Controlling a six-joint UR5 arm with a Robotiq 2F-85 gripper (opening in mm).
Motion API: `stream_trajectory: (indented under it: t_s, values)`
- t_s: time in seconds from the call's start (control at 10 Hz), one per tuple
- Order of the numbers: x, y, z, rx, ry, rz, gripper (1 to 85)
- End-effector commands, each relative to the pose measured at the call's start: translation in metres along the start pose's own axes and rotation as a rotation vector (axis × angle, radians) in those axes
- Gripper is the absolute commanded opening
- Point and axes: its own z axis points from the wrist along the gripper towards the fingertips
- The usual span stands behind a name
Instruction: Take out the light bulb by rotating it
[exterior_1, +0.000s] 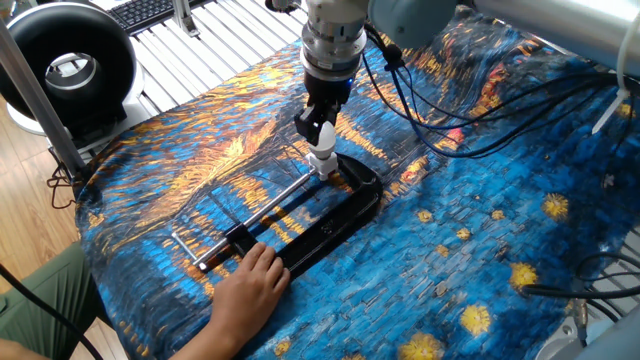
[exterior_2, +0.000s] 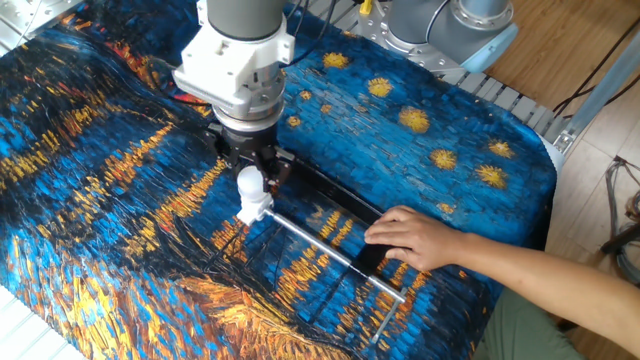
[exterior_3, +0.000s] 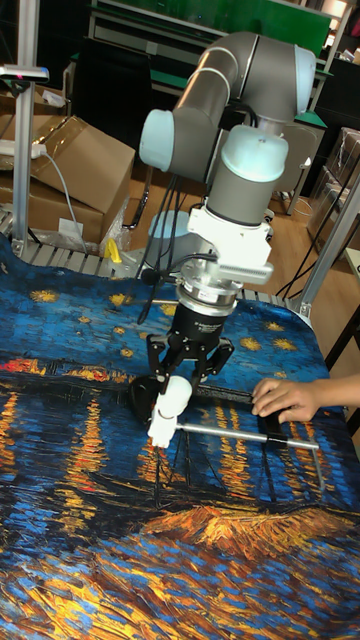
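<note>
Gripper (exterior_2: 250, 180) clamped on the light bulb (exterior_2: 249, 186).
You risk dragging the black clamp (exterior_1: 330, 222) sideways if the person's hand (exterior_2: 415, 238) slips.

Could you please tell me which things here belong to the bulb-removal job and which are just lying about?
In the job: the light bulb, the gripper closed around it, the black clamp under it, the person's hand steadying the clamp.

Lying about: black fan, keyboard, cardboard boxes.
</note>
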Motion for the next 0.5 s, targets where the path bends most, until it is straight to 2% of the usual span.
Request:
stream_trajectory:
  t_s: [0.0,0.2,0.4]
  values:
    - [-0.0032,-0.005,0.0001,0.015,-0.022,-0.153,1.0]
    - [-0.0029,-0.011,0.0028,0.031,-0.026,-0.297,1.0]
    - [-0.006,-0.0146,0.0071,0.043,-0.033,-0.488,1.0]
